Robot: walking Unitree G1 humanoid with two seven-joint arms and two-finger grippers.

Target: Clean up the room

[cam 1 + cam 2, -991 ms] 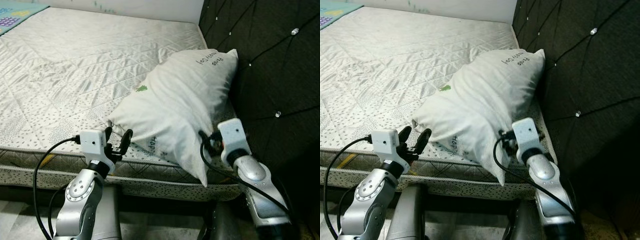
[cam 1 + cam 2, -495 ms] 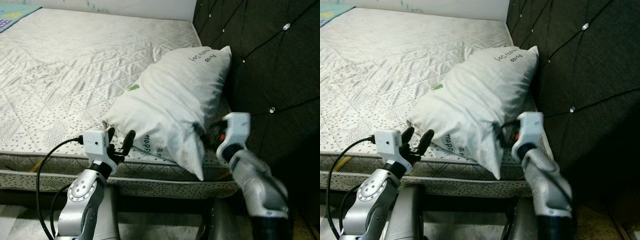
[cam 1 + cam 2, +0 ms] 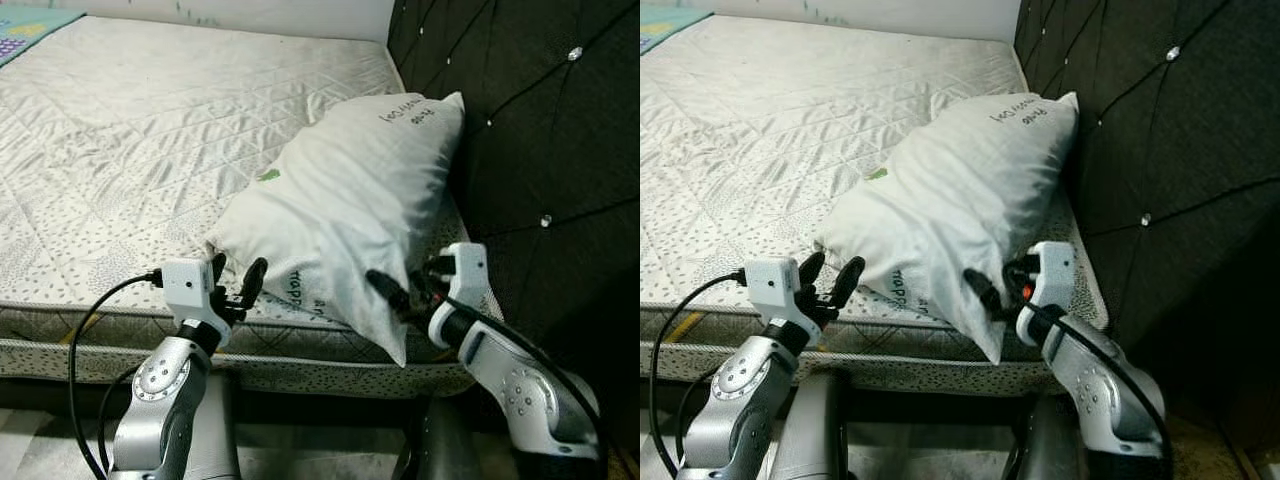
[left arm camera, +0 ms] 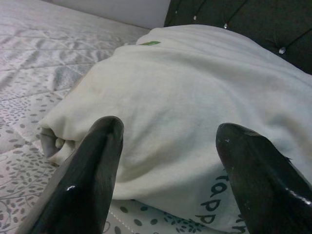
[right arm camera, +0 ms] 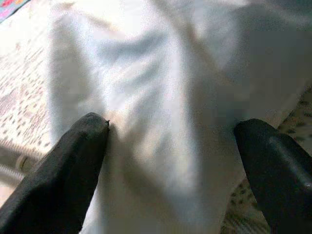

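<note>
A white pillow [image 3: 350, 200] with small printed lettering lies on the mattress [image 3: 130, 130], its far end leaning on the dark headboard [image 3: 540, 130] and its near corner hanging over the bed's edge. My left gripper [image 3: 236, 282] stands open just short of the pillow's near left corner [image 4: 53, 141]. On the other side, my right gripper [image 3: 400, 295] is open at the pillow's near right corner, one black finger [image 5: 68, 170] lying against the cloth [image 5: 161, 122]. Nothing is held in either one.
The tufted black headboard runs along the right side, close behind my right arm [image 3: 510, 370]. A coloured mat [image 3: 25, 25] lies at the far left corner of the mattress. The bed's side panel [image 3: 60, 350] runs below my arms.
My right gripper has swung round from beside the headboard to point at the pillow's near right corner, fingers now spread. The left arm has barely moved. The camera shifted slightly.
</note>
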